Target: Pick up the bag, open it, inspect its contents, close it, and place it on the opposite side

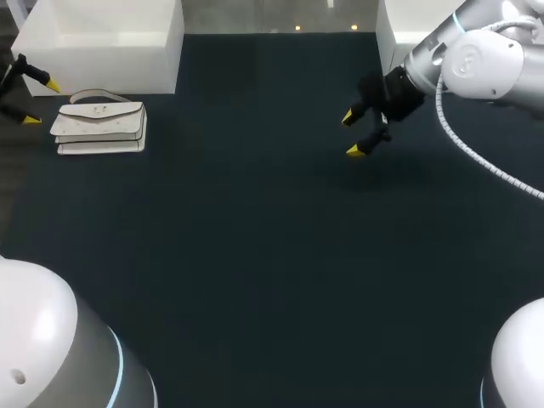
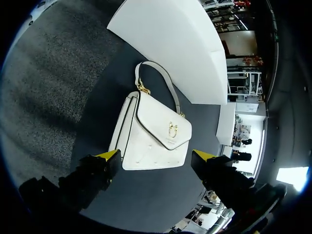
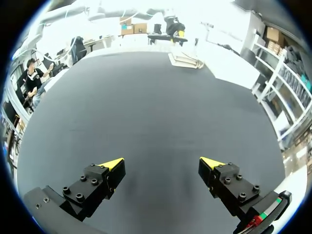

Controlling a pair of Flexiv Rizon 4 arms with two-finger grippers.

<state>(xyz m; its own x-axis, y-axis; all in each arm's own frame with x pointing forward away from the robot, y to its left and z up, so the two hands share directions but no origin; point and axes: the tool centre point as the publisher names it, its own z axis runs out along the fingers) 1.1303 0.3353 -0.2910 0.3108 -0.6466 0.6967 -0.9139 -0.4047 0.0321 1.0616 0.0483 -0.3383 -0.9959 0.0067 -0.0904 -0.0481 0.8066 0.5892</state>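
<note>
White bag [image 1: 100,126] lying flap-up at the table's [image 1: 255,255] left side, both pincers gaping.
The bag is resting flat just before a white box [image 1: 102,42]. The left pincer [image 1: 41,102] is hovering just beside it, fingers spread apart. The right pincer [image 1: 352,134] is hanging well away over the table, fingers likewise apart.

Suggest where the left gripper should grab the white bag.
Probably the handle, at the top of its arch, from above. The bag lies flat, flap up, its body far wider than the open left gripper; the thin strap loops clear of it toward the white box.
</note>
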